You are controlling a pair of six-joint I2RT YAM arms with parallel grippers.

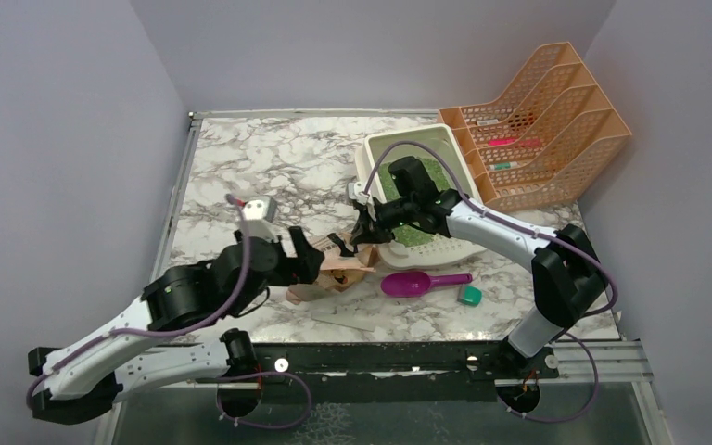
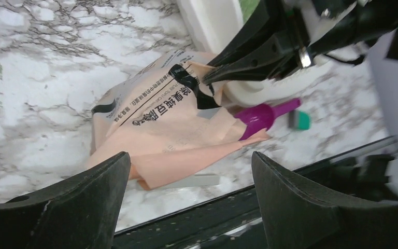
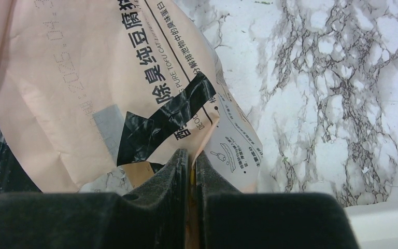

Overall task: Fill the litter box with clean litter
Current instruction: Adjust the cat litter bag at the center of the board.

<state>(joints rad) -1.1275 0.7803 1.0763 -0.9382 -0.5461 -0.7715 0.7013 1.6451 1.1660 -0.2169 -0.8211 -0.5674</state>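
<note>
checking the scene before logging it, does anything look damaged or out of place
The tan paper bag is crumpled, its top edge held up over the marble table beside the litter box, with strips of black tape stuck across it as if patched. The right gripper is pinched shut on its edge. Nothing else stands out.

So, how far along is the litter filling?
Done: green litter already lies in the litter box. In hand: the right tool pinches the paper bag beside the box; the left tool is open near it. Left: more pouring, perhaps; the bag's content is hidden.

litter box (image 1: pixel 408 136): right arm (image 1: pixel 491 222) hides middle | bag (image 3: pixel 57 67): cut off left, top
</note>
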